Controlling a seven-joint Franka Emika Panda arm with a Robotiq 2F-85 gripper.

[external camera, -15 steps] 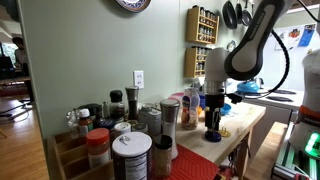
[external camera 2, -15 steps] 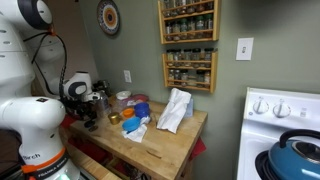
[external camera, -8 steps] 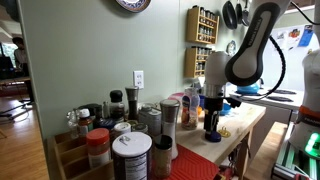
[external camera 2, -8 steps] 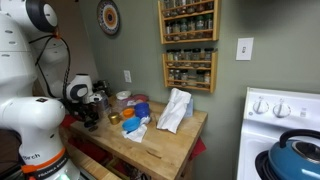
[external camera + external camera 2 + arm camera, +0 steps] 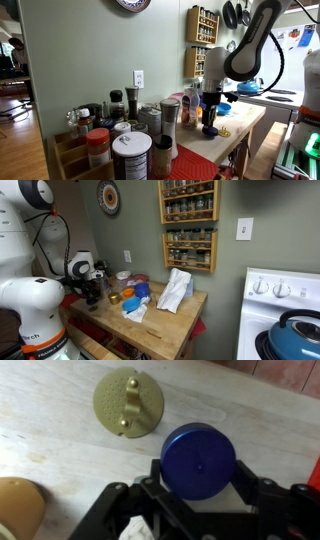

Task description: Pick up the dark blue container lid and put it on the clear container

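Note:
In the wrist view the dark blue container lid (image 5: 198,463), round and flat, lies on the pale wooden counter (image 5: 60,435) between my fingers. My gripper (image 5: 198,472) is shut on it, one black finger (image 5: 156,476) pressing each side of its rim. In both exterior views the gripper (image 5: 210,124) (image 5: 92,297) hangs straight down, low over the counter. A tall, pale clear container (image 5: 190,101) stands upright by the wall, just beside the gripper. The lid itself can be made out in one of the exterior views.
An olive round piece with a brass handle (image 5: 128,402) lies just beyond the lid. A tan object (image 5: 18,508) sits at the lower left. A light blue bowl (image 5: 131,304) and a white cloth (image 5: 175,288) rest on the counter. Spice jars (image 5: 130,150) crowd the near end.
The jaws have closed from wide open onto the dark blue lid. The arm has stayed almost in the same spot.

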